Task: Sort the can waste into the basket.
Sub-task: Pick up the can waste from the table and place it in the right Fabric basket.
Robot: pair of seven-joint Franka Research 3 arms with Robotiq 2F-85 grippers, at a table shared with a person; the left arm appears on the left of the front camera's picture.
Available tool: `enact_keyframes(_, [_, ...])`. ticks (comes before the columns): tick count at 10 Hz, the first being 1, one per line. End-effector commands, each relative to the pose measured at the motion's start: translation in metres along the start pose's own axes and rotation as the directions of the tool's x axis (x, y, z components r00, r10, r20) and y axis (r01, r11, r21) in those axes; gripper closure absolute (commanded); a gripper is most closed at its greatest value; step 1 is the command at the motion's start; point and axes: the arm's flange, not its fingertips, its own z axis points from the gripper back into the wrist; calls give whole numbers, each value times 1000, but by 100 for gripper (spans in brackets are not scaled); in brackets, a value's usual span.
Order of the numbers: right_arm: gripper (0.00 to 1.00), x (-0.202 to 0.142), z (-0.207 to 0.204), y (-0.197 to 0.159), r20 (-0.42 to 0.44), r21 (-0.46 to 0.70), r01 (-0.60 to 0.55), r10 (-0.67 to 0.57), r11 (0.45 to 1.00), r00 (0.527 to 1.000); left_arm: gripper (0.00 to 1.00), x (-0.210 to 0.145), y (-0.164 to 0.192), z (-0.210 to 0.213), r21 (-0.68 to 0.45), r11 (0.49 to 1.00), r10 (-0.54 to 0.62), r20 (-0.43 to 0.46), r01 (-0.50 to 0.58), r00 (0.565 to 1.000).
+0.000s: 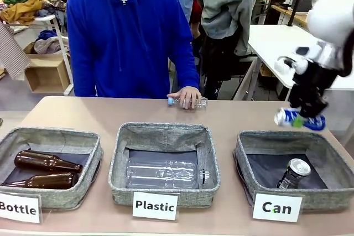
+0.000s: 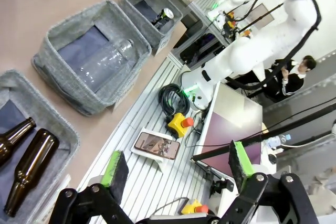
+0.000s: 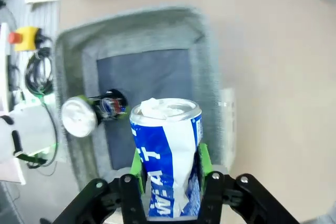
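My right gripper [image 1: 301, 119] is shut on the dented blue can [image 1: 298, 119] with white lettering and holds it in the air just above the far rim of the "Can" basket [image 1: 264, 140]. In the right wrist view the blue can [image 3: 167, 156] stands between the green pads [image 3: 203, 161], above the basket [image 3: 73, 51]. The black can [image 1: 293, 173] with a silver top lies inside that basket, also seen as the black can [image 3: 89, 113] below the held one. My left gripper [image 2: 176, 166] is open, off the table's near side, holding nothing.
A "Plastic" basket [image 1: 121, 178] in the middle holds a clear bottle [image 1: 166, 174]. A "Bottle" basket [image 1: 91, 158] at the left holds two brown glass bottles [image 1: 47, 162]. A person's hand [image 1: 185, 95] rests on another clear bottle [image 1: 191, 102] at the far table edge.
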Motion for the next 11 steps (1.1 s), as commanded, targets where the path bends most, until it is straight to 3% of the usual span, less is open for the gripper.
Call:
enact_keyframes(1, [100,-6,-17,15,18,-18,-68,68,998,997,0,-1,-2,0,-6,1000,8,-2,-8,1000])
enact_keyframes(4, [100,-9,-17,14,30,-47,-86,87,995,996,0,-1,-2,0,-6,1000,8,-2,-8,1000])
enact_keyframes(5, [3,-9,-16,11,14,-50,-94,95,994,995,0,-1,-2,0,-6,1000,8,-2,-8,1000])
enact_keyframes(9, [0,-7,-18,7,0,-37,-104,104,994,995,0,-1,-2,0,-6,1000,8,-2,-8,1000])
enact_keyframes(11, [0,-8,-16,0,57,-32,-94,95,995,994,0,-1,-2,0,-6,1000,8,-2,-8,1000])
